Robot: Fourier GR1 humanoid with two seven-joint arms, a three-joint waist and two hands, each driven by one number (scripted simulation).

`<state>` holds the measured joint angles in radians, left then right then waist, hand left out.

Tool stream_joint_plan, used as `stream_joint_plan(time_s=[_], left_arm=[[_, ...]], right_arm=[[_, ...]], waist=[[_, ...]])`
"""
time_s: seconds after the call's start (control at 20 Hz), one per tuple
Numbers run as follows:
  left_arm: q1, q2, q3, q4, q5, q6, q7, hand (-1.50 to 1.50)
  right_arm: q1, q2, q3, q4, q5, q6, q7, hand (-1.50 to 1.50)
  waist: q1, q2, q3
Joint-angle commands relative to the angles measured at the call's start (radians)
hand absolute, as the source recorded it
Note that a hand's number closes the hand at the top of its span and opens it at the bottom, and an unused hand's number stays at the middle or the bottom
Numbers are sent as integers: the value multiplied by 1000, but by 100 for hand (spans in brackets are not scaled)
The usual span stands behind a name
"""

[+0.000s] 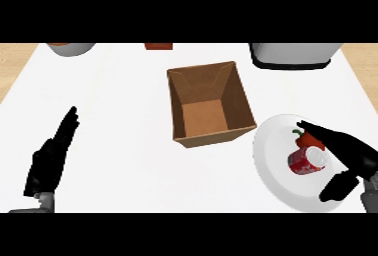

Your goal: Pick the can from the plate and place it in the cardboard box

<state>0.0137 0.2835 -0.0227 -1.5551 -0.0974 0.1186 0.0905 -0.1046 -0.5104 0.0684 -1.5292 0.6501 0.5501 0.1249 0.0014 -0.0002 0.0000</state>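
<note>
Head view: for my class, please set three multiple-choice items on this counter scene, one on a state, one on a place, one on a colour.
1. The cardboard box is:
A taped shut
B open with nothing inside
C full of cans

2. The can is:
A on the plate
B in the box
C on the bare counter

3. The can's side is:
A blue
B red
C green

Answers:
1 B: its flaps are up and its brown floor shows bare.
2 A: it stands upright on the white plate.
3 B: its wall is red, with a pale end.
</note>
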Motion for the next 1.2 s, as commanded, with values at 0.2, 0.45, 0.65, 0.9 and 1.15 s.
stream_joint_plan(time_s=[0.2, 0.45, 0.65, 0.9, 1.15], left_arm=[[-40, -41, 19, -24, -55, -18, 70, 0], [8, -56, 31, -57, -72, -35, 50, 0], [34, -57, 69, 42, -49, -64, -87, 0], [6, -54, 85, -6, -46, -88, -16, 0], [9, -75, 64, 0, -69, -81, -20, 0]], right_arm=[[9, 60, -28, -18, 68, 24, -6, -150], [12, 76, -3, 19, 141, 17, -43, -150], [3, 39, -48, 143, 146, -18, -160, -150], [26, 89, -15, 150, 210, -113, -202, 150], [2, 119, -9, 117, 300, -262, -183, 150]], waist=[[-1, -1, 0], [0, -1, 0], [1, 0, 0], [1, 0, 0], [0, 0, 0]])
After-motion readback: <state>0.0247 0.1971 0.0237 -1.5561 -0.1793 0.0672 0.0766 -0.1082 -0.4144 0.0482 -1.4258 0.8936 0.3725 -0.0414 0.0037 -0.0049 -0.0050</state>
